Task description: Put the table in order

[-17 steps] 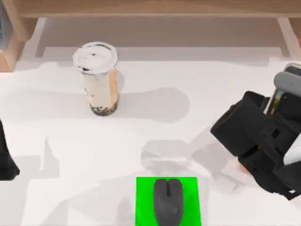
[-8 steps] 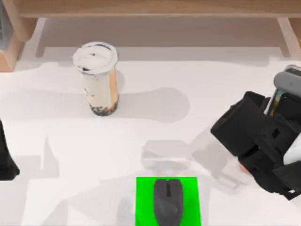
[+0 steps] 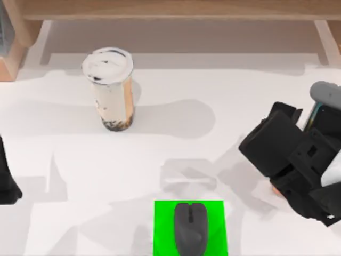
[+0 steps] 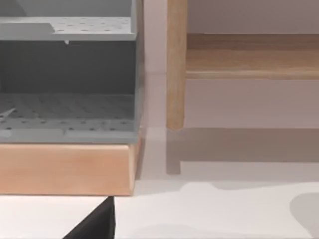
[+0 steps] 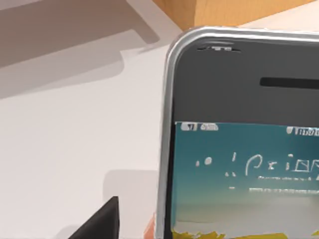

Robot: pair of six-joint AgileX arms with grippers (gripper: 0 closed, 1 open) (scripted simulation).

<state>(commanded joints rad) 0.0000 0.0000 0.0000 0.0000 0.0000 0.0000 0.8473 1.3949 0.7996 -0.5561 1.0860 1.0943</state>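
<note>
While the right tool holds one phone, the white surface spreads under everything.
One cup stands far left, and one mouse lies on one green mat at the near edge. Phone writing is too blurry to read. Left arm is parked at the left edge; I cannot tell its fingers.

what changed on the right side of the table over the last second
The right arm's tool and the phone it is at slid slightly toward the top view's bottom and right edge. The left arm stayed parked at the left edge; cup, mouse and green mat did not move.
</note>
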